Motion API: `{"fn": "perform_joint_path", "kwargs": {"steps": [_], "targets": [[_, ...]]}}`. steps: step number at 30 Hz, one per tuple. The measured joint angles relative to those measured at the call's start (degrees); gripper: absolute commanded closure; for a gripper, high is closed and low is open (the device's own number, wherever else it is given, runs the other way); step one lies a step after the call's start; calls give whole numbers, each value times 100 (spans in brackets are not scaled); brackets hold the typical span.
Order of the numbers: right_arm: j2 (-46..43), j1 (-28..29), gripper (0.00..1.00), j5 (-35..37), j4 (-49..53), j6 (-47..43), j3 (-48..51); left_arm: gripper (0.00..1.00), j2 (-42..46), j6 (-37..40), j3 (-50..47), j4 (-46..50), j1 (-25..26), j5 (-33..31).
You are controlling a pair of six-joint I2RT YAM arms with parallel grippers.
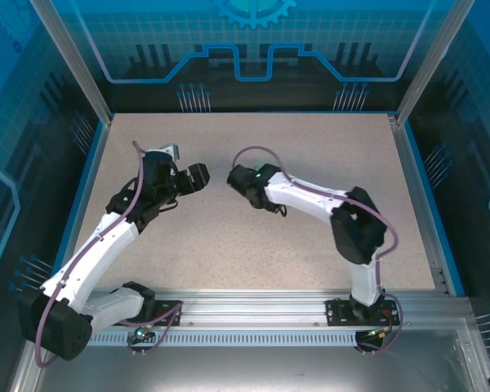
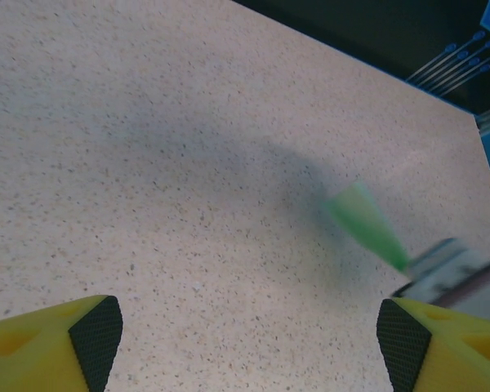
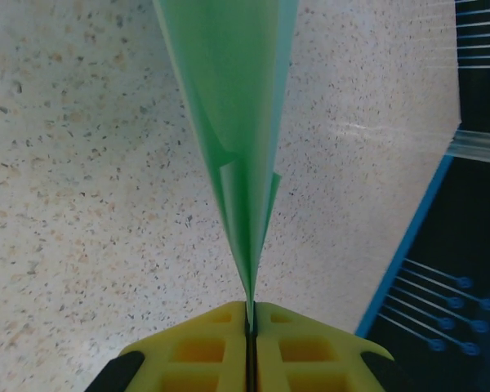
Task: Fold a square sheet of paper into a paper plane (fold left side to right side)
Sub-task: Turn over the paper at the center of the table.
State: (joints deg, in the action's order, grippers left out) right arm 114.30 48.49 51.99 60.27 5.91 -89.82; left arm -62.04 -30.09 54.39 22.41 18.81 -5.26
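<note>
Counted: one paper plane [image 3: 237,122], pale green, folded narrow, crease along middle. Pinched at narrow end by right gripper [image 3: 251,317], clenched tight on it. Wide end pointing away from that gripper. Counted: two grippers, close together over middle of one speckled table [image 1: 310,163]. Left gripper [image 2: 249,339] spread wide, grasping nothing, near plane, apart from it.

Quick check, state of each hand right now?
Left hand: open, holding nothing.
Right hand: closed on the paper plane.
</note>
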Motion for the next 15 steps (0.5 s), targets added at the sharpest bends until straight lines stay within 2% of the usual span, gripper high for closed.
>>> {"fn": "perform_joint_path", "kwargs": {"steps": [4, 10, 13, 15], "targets": [[789, 210, 87, 361, 160, -20, -317, 14, 0, 0, 0, 13, 0, -101], [1318, 492, 45, 66, 216, -42, -544, 13, -107, 0, 0, 24, 0, -107], [1128, 640, 25, -533, 92, -68, -472, 12, -195, 0, 2, 26, 0, -101], [728, 710, 15, -1001, -39, -90, -260, 12, -273, 0, 9, 24, 0, -81]]}}
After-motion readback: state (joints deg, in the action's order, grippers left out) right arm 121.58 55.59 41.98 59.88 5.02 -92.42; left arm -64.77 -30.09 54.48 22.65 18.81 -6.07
